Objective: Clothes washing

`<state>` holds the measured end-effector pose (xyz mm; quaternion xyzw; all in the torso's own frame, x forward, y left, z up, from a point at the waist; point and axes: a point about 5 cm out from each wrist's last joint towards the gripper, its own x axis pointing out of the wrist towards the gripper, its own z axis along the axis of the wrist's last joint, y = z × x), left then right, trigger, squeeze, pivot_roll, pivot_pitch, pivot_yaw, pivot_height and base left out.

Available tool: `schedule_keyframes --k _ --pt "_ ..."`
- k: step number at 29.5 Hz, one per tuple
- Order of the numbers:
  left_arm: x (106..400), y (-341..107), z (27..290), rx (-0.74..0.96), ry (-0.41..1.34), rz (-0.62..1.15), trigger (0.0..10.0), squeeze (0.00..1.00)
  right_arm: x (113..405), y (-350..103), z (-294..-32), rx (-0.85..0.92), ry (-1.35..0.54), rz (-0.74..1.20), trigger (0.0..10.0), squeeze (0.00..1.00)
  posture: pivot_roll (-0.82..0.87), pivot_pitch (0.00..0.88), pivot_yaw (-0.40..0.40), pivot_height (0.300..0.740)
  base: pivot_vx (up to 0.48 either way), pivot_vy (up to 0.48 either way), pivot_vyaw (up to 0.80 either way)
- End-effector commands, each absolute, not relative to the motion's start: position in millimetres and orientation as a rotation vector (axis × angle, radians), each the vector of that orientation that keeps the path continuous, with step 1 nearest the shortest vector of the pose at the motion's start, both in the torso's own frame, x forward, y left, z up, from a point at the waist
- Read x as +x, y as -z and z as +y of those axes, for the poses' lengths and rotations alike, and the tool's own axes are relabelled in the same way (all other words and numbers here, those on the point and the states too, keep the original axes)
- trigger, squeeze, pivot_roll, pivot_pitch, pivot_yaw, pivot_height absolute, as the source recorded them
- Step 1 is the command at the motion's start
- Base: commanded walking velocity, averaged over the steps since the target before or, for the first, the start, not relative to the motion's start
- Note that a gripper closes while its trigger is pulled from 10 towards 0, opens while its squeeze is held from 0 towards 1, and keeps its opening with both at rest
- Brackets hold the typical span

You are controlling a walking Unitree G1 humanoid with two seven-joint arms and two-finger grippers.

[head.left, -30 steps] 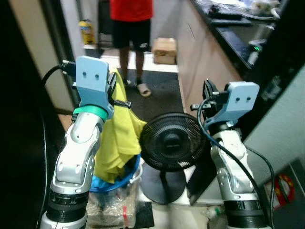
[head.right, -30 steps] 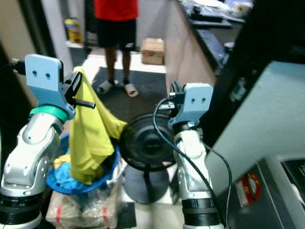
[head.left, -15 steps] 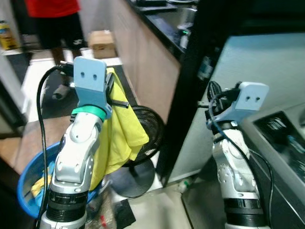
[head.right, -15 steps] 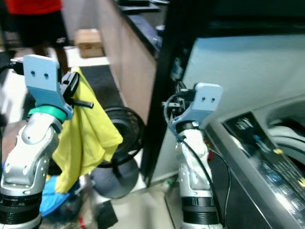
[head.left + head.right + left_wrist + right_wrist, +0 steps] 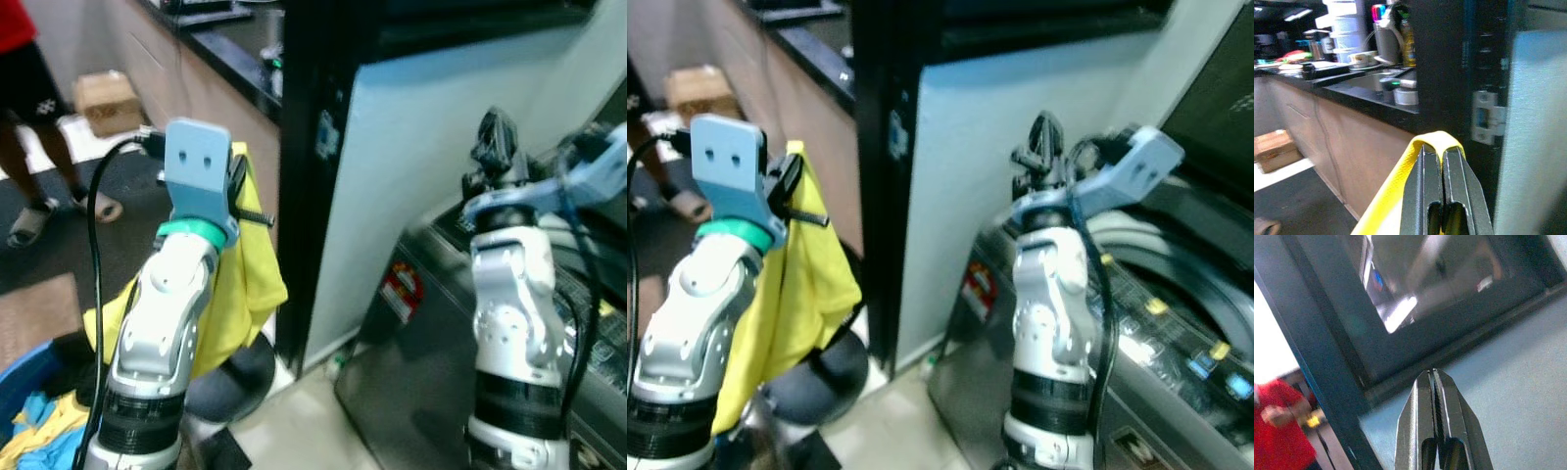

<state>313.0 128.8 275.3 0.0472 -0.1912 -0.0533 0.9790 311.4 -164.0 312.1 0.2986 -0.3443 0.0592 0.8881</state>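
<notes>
Your left gripper (image 5: 1441, 161) is raised at chest height with its two fingers (image 5: 1422, 191) pressed together on a fold of the yellow garment (image 5: 245, 294); the cloth drapes over the fingertips and hangs down along the silver left arm (image 5: 162, 333), clear of the floor; your right gripper (image 5: 1434, 382) is lifted above the washing machine (image 5: 1176, 333), its fingers closed against each other with nothing between them, pointing toward a dark framed panel (image 5: 1415, 298) and a pale wall (image 5: 1508, 382); the washing machine stands at your right, its top and drum opening (image 5: 1161, 264) visible beside the right arm (image 5: 1053, 323); a blue basket (image 5: 20, 392) holding blue and yellow laundry sits low at your left, well apart from the machine; the base of a black fan (image 5: 230, 367) shows on the floor behind the hanging garment; a person's leg (image 5: 29, 108) and sandalled feet stand on the dark mat at far left, near a cardboard box (image 5: 106, 98); a dark counter (image 5: 1352, 88) with kitchen items runs along the wall.
</notes>
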Motion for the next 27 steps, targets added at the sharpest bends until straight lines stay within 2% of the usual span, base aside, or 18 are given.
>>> schedule_keyframes --k 1,21,27 --pt "312 -277 129 0.097 0.110 -0.397 10.0 0.00 309 -318 -165 0.661 -0.140 -0.732 10.0 0.00 0.12 0.000 0.017 0.740 0.000 0.000 -0.80" --pt "312 -277 128 0.101 0.115 -0.395 10.0 0.00 303 -331 -167 0.691 -0.180 -0.754 10.0 0.00 0.12 0.000 0.017 0.740 0.000 0.000 -0.80" --pt "312 -276 127 0.101 0.119 -0.392 10.0 0.00 303 -333 -163 0.545 -0.167 -0.763 10.0 0.00 0.12 0.000 0.017 0.740 0.000 0.000 -0.80"
